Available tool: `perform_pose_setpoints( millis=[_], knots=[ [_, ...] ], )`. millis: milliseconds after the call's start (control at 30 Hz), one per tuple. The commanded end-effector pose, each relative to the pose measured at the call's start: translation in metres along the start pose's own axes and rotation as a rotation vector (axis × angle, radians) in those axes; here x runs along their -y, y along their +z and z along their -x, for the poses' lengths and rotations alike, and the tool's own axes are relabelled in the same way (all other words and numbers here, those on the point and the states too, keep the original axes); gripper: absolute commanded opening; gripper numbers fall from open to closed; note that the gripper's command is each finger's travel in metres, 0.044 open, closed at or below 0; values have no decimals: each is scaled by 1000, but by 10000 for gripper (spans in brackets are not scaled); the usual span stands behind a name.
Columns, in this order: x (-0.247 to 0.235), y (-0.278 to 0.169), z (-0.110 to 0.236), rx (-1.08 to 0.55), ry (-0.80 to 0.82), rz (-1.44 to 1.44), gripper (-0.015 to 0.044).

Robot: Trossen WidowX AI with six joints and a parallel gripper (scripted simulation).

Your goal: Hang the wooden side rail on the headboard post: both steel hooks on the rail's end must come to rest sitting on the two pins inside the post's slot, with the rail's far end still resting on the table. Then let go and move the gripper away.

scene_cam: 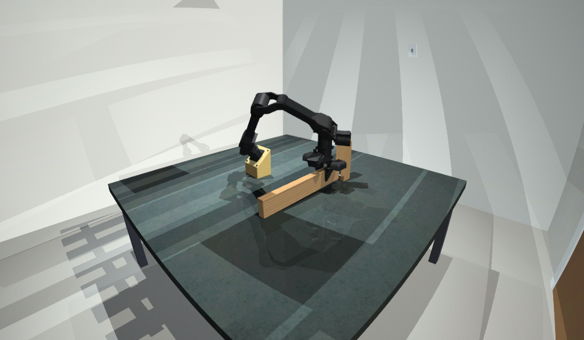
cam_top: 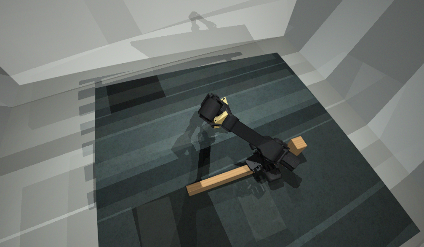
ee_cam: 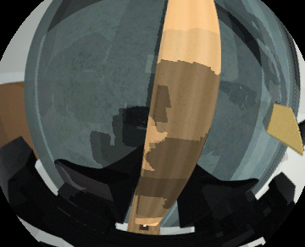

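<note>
The wooden side rail [cam_top: 219, 180] [scene_cam: 289, 192] [ee_cam: 187, 72] runs from the upright headboard post [cam_top: 298, 144] [scene_cam: 347, 162] out across the dark table [cam_top: 329, 199] [scene_cam: 391, 253]. Its far end rests on the table and its post end is raised a little. My gripper [cam_top: 260, 168] [scene_cam: 325, 169] [ee_cam: 159, 150] is shut on the rail close to the post, gripping it from above across its width. The steel hooks, the pins and the post's slot are hidden behind the gripper and the arm in all views.
The arm's tan base block [cam_top: 221, 118] [scene_cam: 260, 166] [ee_cam: 285, 128] stands behind the rail toward the table's middle. The arm arches from it over to the post. Pale walls surround the table, whose edges lie well away from the rail.
</note>
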State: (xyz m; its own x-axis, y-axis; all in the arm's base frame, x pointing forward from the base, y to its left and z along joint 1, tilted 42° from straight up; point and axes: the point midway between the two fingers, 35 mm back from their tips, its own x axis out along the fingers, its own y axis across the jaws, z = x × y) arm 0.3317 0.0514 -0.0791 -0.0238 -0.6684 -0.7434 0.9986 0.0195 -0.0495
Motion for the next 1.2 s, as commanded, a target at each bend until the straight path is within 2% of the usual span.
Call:
perform_pose_setpoints(
  millis=[0, 1167],
  knots=[
    [-1, -2, 3, -5, 7, 0, 0],
    [-1, -6, 4, -5, 7, 0, 0]
  ],
)
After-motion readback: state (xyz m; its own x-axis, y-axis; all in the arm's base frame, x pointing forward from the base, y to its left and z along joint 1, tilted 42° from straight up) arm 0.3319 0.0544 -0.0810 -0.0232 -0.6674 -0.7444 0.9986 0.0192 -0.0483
